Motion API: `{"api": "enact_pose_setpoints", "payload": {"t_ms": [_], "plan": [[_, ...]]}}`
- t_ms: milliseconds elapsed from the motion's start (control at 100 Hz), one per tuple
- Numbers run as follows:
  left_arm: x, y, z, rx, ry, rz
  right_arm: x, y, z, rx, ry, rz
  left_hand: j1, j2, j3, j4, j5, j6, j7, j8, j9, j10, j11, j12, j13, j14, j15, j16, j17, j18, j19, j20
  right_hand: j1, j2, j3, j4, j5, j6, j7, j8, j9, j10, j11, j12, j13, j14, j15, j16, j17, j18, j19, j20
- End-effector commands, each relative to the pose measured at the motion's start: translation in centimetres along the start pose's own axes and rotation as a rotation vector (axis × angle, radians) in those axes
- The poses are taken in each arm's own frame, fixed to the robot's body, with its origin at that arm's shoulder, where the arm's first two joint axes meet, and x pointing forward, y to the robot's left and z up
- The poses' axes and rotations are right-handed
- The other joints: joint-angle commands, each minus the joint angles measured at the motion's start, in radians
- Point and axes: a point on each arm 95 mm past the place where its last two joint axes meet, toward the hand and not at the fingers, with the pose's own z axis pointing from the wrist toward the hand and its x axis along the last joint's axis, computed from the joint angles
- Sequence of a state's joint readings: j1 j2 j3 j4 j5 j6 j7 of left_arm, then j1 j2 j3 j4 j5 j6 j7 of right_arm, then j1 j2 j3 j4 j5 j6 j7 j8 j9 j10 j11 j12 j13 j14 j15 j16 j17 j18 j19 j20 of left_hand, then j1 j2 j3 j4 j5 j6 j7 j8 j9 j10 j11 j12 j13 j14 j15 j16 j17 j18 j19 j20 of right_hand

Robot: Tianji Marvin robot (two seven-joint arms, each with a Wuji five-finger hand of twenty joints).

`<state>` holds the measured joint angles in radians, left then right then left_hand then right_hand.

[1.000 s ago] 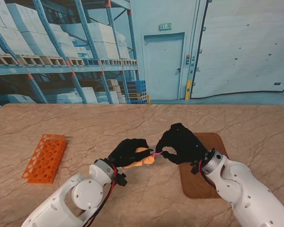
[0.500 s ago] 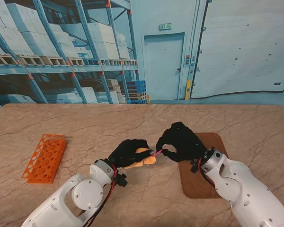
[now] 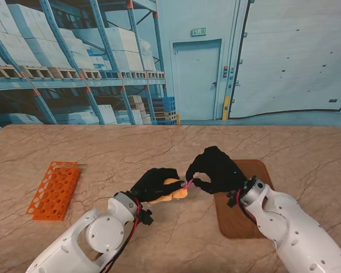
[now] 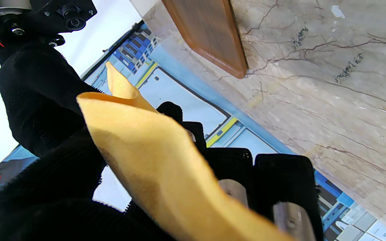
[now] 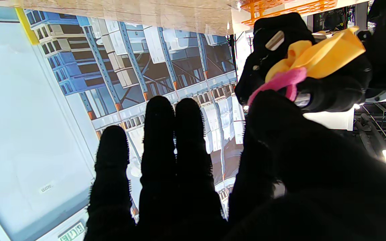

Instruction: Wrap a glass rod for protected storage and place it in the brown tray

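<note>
Both hands meet over the middle of the desk (image 3: 102, 148). Left hand (image 3: 153, 183) is curled around a yellow cloth bundle (image 3: 173, 190), its fingers (image 4: 283, 187) folded over the cloth. Whether the glass rod is inside the bundle cannot be seen. Right hand (image 3: 216, 170) is just beside it, with thumb and first finger pinched on a thin pink band (image 5: 276, 83) at the bundle's end, while its other three fingers (image 5: 159, 140) stick out straight. Under the right wrist lies the brown tray (image 3: 233, 219), flat on the desk. An orange rack (image 3: 54, 189) sits well apart, out past the left arm.
</note>
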<state>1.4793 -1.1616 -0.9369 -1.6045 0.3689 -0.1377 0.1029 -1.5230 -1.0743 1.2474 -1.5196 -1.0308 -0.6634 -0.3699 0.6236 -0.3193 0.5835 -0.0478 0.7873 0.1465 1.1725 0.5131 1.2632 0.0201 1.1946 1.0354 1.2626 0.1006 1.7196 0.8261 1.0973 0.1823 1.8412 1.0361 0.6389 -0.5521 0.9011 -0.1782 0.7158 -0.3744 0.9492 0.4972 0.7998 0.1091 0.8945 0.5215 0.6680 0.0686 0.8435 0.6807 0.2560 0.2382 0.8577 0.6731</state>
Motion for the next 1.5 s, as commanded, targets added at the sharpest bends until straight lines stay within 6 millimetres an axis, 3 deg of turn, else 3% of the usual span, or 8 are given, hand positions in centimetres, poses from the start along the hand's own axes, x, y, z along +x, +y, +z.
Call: {"api": "enact_pose_setpoints", "payload": {"t_ms": [0, 400, 760, 870, 1000, 1150, 1280, 1490], "plan": [[0.26, 0.26, -0.13, -0.006, 0.001, -0.009, 0.28, -0.03, 0.30, -0.003, 0.011, 0.005, 0.030, -0.029, 0.072, 0.043, 0.018, 0.014, 0.013, 0.000, 0.088, -0.088, 0.100, 0.017, 0.008, -0.021, 0.122, 0.010, 0.018, -0.056, 0.253, 0.034, -0.017, 0.041, -0.002, 0.010, -0.015, -0.040, 0.036, -0.007, -0.031, -0.002, -0.010, -0.011, -0.021, -0.035, -0.005, -0.005, -0.010, 0.013, 0.010, -0.009], [0.26, 0.35, -0.15, -0.010, -0.003, -0.009, 0.31, -0.06, 0.64, -0.018, 0.002, 0.021, 0.031, -0.031, 0.073, 0.042, 0.017, 0.012, 0.011, 0.002, 0.087, -0.088, 0.098, 0.017, 0.008, -0.021, 0.122, 0.010, 0.018, -0.056, 0.253, 0.034, -0.103, 0.050, -0.033, 0.017, -0.063, 0.006, 0.029, -0.031, -0.045, 0.004, -0.018, -0.012, -0.031, -0.029, -0.006, -0.003, -0.016, 0.015, 0.008, -0.007], [0.23, 0.38, -0.15, -0.014, -0.003, -0.016, 0.12, -0.29, 0.86, -0.018, -0.062, 0.016, 0.032, -0.027, 0.070, 0.039, 0.011, 0.009, 0.009, 0.007, 0.085, -0.086, 0.096, 0.018, 0.008, -0.021, 0.122, 0.010, 0.018, -0.056, 0.253, 0.033, -0.152, 0.047, -0.070, 0.036, -0.186, 0.078, 0.038, -0.017, -0.096, 0.021, -0.019, -0.011, -0.058, -0.016, 0.004, 0.004, -0.027, 0.018, 0.017, 0.000], [0.22, 0.37, -0.14, -0.013, -0.003, -0.016, 0.13, -0.33, 0.91, -0.021, -0.075, 0.015, 0.032, -0.026, 0.069, 0.039, 0.009, 0.008, 0.008, 0.007, 0.085, -0.086, 0.096, 0.018, 0.008, -0.021, 0.122, 0.010, 0.018, -0.057, 0.253, 0.033, -0.159, 0.035, -0.078, 0.036, -0.202, 0.063, 0.096, 0.037, -0.102, 0.022, -0.011, -0.011, -0.061, -0.011, 0.010, 0.004, -0.028, 0.020, 0.025, 0.000], [0.19, 0.36, -0.14, -0.013, -0.004, -0.015, 0.13, -0.38, 0.97, -0.018, -0.087, 0.021, 0.033, -0.027, 0.068, 0.039, 0.010, 0.008, 0.008, 0.008, 0.084, -0.086, 0.096, 0.018, 0.008, -0.021, 0.122, 0.010, 0.018, -0.058, 0.253, 0.032, -0.189, 0.010, -0.075, 0.036, -0.209, 0.034, 0.224, 0.178, -0.104, 0.015, 0.022, 0.004, -0.055, -0.014, 0.019, 0.002, -0.028, 0.020, 0.033, -0.006], [0.18, 0.36, -0.13, -0.012, -0.005, -0.016, 0.13, -0.42, 1.09, -0.015, -0.092, 0.043, 0.032, -0.025, 0.067, 0.038, 0.009, 0.007, 0.007, 0.008, 0.083, -0.085, 0.095, 0.019, 0.008, -0.021, 0.122, 0.010, 0.018, -0.058, 0.253, 0.031, -0.182, 0.007, -0.063, 0.028, -0.106, 0.000, 0.298, 0.290, -0.081, 0.010, 0.034, 0.015, -0.040, -0.014, 0.021, 0.000, -0.023, 0.021, 0.038, -0.012], [0.17, 0.36, -0.15, -0.011, -0.006, -0.018, 0.19, -0.50, 1.13, 0.005, -0.082, 0.080, 0.034, -0.024, 0.066, 0.037, 0.005, 0.007, 0.006, 0.008, 0.080, -0.083, 0.093, 0.019, 0.008, -0.021, 0.122, 0.010, 0.018, -0.057, 0.253, 0.031, -0.168, 0.002, -0.049, 0.018, -0.006, -0.001, 0.234, 0.226, -0.077, 0.009, 0.032, 0.017, -0.035, -0.014, 0.017, -0.002, -0.023, 0.022, 0.037, -0.017], [0.20, 0.35, -0.14, 0.000, -0.011, -0.028, 0.37, -0.69, 1.09, 0.046, -0.076, 0.161, 0.041, -0.020, 0.059, 0.031, -0.008, 0.004, -0.002, 0.004, 0.072, -0.081, 0.090, 0.020, 0.007, -0.021, 0.121, 0.009, 0.018, -0.059, 0.253, 0.027, -0.144, 0.017, -0.041, 0.008, 0.098, 0.050, 0.137, 0.042, -0.058, 0.009, -0.014, 0.000, -0.032, -0.019, 0.000, -0.007, -0.024, 0.018, 0.024, -0.023]]}}
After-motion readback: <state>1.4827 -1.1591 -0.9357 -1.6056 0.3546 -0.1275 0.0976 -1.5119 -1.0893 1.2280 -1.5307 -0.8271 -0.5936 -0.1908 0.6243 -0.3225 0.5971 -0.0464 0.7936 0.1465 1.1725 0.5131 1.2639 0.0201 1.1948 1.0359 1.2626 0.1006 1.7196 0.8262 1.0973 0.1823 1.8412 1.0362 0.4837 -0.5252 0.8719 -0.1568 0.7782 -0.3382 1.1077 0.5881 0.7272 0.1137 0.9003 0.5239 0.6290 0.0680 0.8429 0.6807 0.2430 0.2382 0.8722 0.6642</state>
